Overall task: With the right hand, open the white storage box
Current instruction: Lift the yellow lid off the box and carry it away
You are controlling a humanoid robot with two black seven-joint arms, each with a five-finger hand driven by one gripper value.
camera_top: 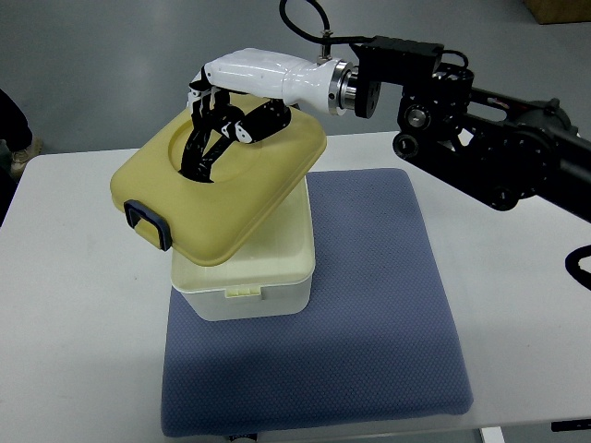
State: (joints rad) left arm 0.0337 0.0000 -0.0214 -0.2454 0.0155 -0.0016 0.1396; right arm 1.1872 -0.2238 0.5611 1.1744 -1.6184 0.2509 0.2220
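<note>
lid [222, 180] tilted over box [249, 277], mat [369, 305] right side free

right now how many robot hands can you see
1. The right hand comes in from the right edge and rests on the yellow lid, raised and skewed over the white storage box. No left hand is in view.

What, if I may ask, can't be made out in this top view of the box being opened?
- Inside of the white storage box: covered by the tilted lid.
- Fingertips of the right hand: they reach into the lid's hollow, so the exact grip is unclear.
- Left arm: outside the frame.
- Dark shape at the left edge: cut off, unidentifiable.
- Blue mat: its far edge is partly hidden.
</note>
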